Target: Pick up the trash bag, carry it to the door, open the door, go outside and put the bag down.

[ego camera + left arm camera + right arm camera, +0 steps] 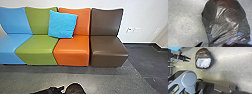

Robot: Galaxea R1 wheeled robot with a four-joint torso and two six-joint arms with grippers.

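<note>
Dark trash bag [203, 55] rests on floor [230, 65]; left gripper [189, 60] near it, spread, empty, likely aimed for grasping. Right gripper [223, 92]: cannot tell.

- Your left gripper [62, 89] is black, with two slender, tapering fingers [188, 57].
- Behind its jaws you have a dark, rounded housing [170, 55] and a thin cable [177, 62].
- Apart from the jaws, your jointed bar [178, 79] is silvery grey with a rimmed disc [189, 79].
- Your dark plate [205, 86], also apart, has a rounded fitting [233, 87].
</note>
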